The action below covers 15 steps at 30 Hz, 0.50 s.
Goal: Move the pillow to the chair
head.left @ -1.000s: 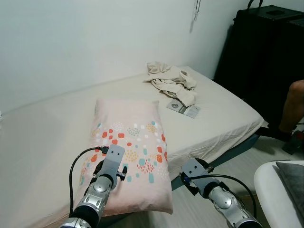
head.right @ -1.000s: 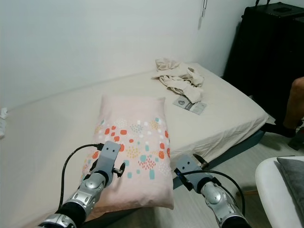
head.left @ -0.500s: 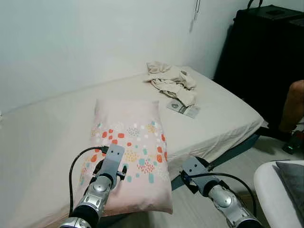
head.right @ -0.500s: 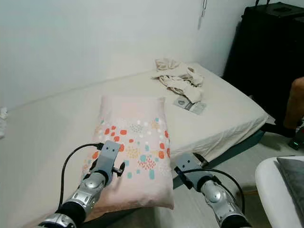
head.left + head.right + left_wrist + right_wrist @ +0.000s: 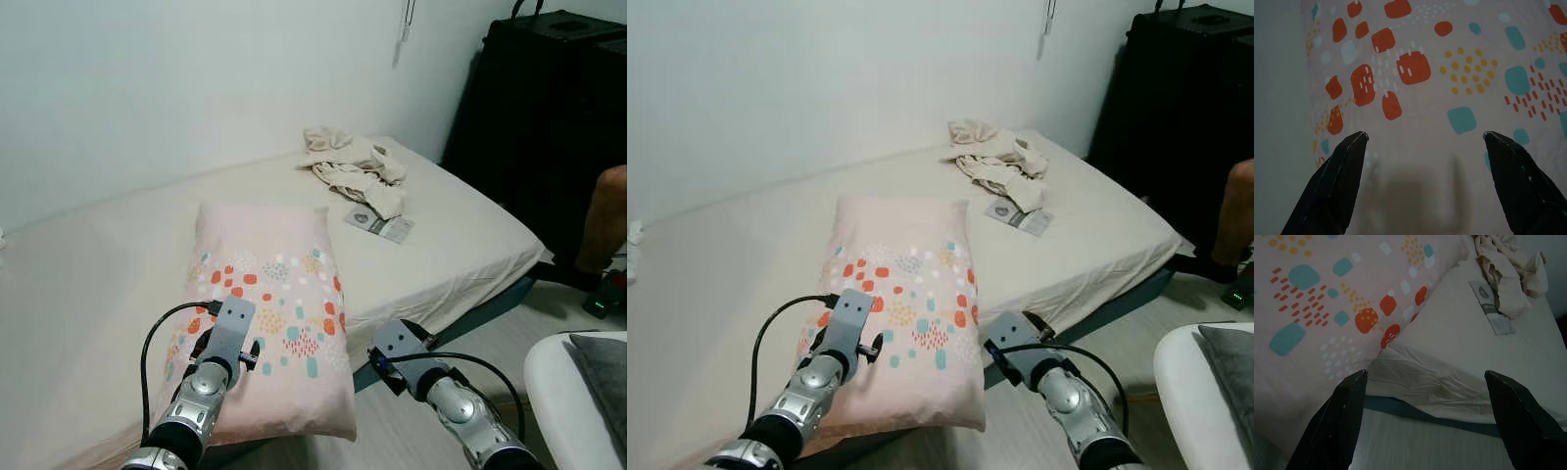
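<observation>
A white-walled bedroom holds a bed (image 5: 460, 245) under a cream sheet, with a black cabinet (image 5: 549, 108) at its far right. The patterned pillow (image 5: 269, 313) lies lengthwise on the bed, its near end hanging at the mattress edge. A heap of crumpled clothing (image 5: 353, 166) and a flat packet (image 5: 380, 225) rest further back, well apart from the pillow. A pale seat edge with a grey cushion (image 5: 598, 367), probably the chair, shows at the lower right.

The left end effector (image 5: 1422, 147) hovers over the near left part of the pillow, fingers spread wide, nothing held. The right end effector (image 5: 1422, 384) hangs just beside the pillow's near right corner, above the bed edge and floor, likewise spread wide and empty.

Judgement: the step in hand is the approach to grasp. It would be done well by bringing both end effectors to opposite long edges near the hanging end, pinching fabric with stuffing, not cover alone, and lifting evenly so the soft pillow does not sag or drag the sheet.
</observation>
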Tool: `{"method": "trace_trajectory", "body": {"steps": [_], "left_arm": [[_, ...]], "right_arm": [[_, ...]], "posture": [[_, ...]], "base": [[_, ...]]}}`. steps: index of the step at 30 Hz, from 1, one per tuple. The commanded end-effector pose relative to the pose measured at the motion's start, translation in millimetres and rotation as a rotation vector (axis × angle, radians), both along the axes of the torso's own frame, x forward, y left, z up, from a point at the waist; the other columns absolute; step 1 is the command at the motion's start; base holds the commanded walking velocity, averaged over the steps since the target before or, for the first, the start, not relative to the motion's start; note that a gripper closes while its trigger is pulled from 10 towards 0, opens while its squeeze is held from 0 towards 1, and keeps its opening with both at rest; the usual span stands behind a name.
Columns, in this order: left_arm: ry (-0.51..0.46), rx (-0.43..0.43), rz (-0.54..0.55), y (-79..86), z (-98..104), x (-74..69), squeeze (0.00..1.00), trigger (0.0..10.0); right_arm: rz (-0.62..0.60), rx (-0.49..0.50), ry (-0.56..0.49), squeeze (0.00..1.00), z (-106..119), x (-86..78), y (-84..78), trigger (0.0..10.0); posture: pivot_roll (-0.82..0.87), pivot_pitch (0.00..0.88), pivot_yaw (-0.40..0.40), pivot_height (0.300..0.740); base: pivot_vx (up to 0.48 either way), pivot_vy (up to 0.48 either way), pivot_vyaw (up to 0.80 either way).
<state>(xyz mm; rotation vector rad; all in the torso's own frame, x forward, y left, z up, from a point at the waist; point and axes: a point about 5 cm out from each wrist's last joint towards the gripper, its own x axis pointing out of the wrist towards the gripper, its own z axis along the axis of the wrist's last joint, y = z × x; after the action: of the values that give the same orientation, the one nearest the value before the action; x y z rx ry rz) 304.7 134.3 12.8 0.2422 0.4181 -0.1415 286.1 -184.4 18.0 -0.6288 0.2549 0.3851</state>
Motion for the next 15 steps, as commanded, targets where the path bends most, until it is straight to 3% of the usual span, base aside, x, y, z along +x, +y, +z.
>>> {"method": "trace_trajectory", "body": {"steps": [1, 15], "left_arm": [[0.01, 0.002, 0.007, 0.8, -0.1, 0.7, 0.0, 10.0], [0.015, 0.005, 0.008, 2.8, -1.5, -0.7, 0.0, 10.0]], "right_arm": [[-0.008, 0.009, 0.009, 0.0, -0.4, 1.5, 2.0, 10.0], [-0.008, 0.007, 0.007, 0.0, -1.0, 0.8, 2.4, 10.0]], "posture": [[-0.12, 0.067, 0.012, 0.74], [-0.13, 0.07, 0.015, 0.74]], "base": [[0.0, 0.0, 0.0], [0.0, 0.0, 0.0]]}}
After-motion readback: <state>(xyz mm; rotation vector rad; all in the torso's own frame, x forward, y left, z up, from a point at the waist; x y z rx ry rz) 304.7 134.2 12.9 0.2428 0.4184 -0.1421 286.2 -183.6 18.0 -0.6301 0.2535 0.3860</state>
